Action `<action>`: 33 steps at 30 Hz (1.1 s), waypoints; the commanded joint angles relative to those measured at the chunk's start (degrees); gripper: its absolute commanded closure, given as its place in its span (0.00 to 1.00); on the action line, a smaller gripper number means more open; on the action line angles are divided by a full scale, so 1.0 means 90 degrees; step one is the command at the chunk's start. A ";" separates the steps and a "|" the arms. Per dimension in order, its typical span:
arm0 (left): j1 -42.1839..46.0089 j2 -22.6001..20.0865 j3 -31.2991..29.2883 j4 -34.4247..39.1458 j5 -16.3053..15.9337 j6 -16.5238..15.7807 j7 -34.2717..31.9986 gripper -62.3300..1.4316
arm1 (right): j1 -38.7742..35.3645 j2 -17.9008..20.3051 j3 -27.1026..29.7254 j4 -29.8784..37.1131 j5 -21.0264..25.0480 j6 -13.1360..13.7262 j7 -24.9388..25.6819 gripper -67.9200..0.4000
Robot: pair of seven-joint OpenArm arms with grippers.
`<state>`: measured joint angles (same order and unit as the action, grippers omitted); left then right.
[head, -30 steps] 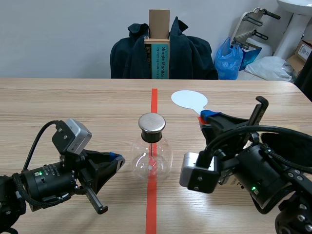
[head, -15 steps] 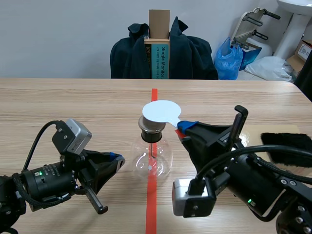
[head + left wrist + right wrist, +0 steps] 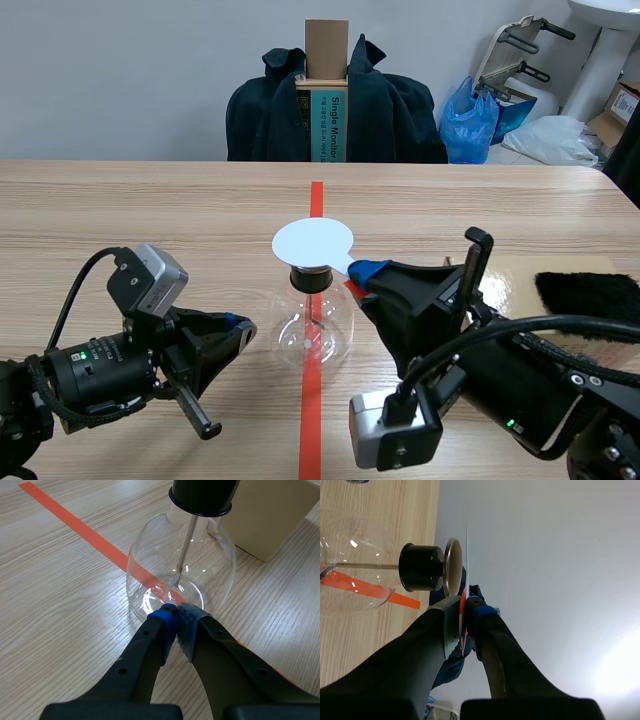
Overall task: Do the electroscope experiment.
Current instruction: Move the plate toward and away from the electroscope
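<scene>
The electroscope [image 3: 312, 322] is a round glass flask with a black stopper, standing on the red tape line at the table's middle. A white disc paddle [image 3: 312, 243] hovers flat just over its cap. My right gripper [image 3: 362, 273] is shut on the paddle's red handle. In the right wrist view the metal cap [image 3: 453, 567] sits right beside the fingertips [image 3: 451, 622], and the disc shows edge-on [image 3: 467, 555]. My left gripper [image 3: 236, 325] is shut on nothing. Its pads [image 3: 186, 622] rest at the foot of the flask [image 3: 165, 560].
A black fur cloth [image 3: 588, 298] lies on a beige pad [image 3: 518, 285] at the right. Across the table stands a chair draped with a dark jacket [image 3: 270, 115], holding a cardboard box [image 3: 326, 60]. A blue bag [image 3: 470, 120] sits behind.
My right arm carried the white disc leftward, from the table's right side to above the electroscope's cap. The left arm has not moved.
</scene>
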<state>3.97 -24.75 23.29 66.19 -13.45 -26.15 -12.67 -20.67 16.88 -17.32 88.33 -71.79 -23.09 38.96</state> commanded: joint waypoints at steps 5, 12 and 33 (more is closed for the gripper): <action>-0.0036 0.0032 -0.0005 0.0109 -0.0044 -0.0005 -0.0095 0.94 | 0.0087 0.0083 0.0073 0.0058 0.0063 -0.0070 -0.0238 0.98; -0.0036 0.0032 -0.0005 0.0109 -0.0044 -0.0005 -0.0095 0.94 | 0.0085 0.0083 0.0073 0.0058 0.0063 -0.0070 -0.1328 0.98; -0.0036 0.0032 -0.0005 0.0109 -0.0044 -0.0005 -0.0095 0.94 | 0.0073 0.0080 0.0073 0.0058 0.0070 -0.0070 -0.1994 0.98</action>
<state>3.97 -24.75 23.29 66.19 -13.45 -26.15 -12.64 -20.67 16.86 -17.32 88.33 -71.57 -23.09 20.64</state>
